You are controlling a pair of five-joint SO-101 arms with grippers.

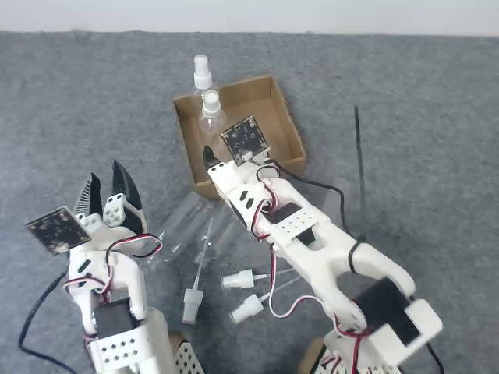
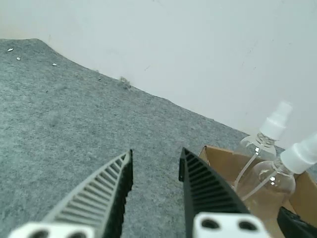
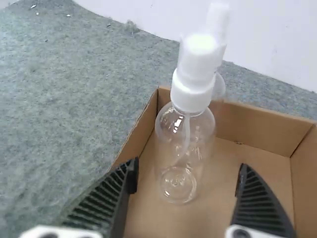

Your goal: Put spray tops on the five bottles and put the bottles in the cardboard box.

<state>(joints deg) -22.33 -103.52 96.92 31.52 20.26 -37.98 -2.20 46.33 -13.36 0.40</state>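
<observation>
While my right gripper (image 3: 188,171) hangs over the near-left part of the cardboard box (image 3: 257,129), its jaws stand wide apart with nothing in them. A capped bottle (image 3: 185,144) stands upright on the box floor between them, clear of both. A second capped bottle (image 1: 202,78) stands just beyond it, at the far-left corner. Whether its base is inside the box or just past the far wall, I cannot tell.

My left gripper (image 1: 107,193) is raised at the near left of the table (image 1: 437,117), well apart from the box, jaws moderately parted, holding nothing.

Between my two arms, on the near side of the box, three loose spray tops (image 1: 238,279) lie flat with their dip tubes. Clear uncapped bottles (image 1: 178,224) lie beside them on their sides, too faint to count with confidence.

Step in hand, as I judge it: boxing the bottle between my right jaws. It stands unsupported, so that placement looks done. Two of five are capped — three tops yet to fit.

Next move calls for lifting the right arm up and back toward the near side without a jaw clipping the tall spray head, which would tip the bottle. Then one gripper must stand a clear bottle upright and hold its body while the other feeds a dip tube into the neck — narrow opening, long thin tube, so alignment matters more than force.
</observation>
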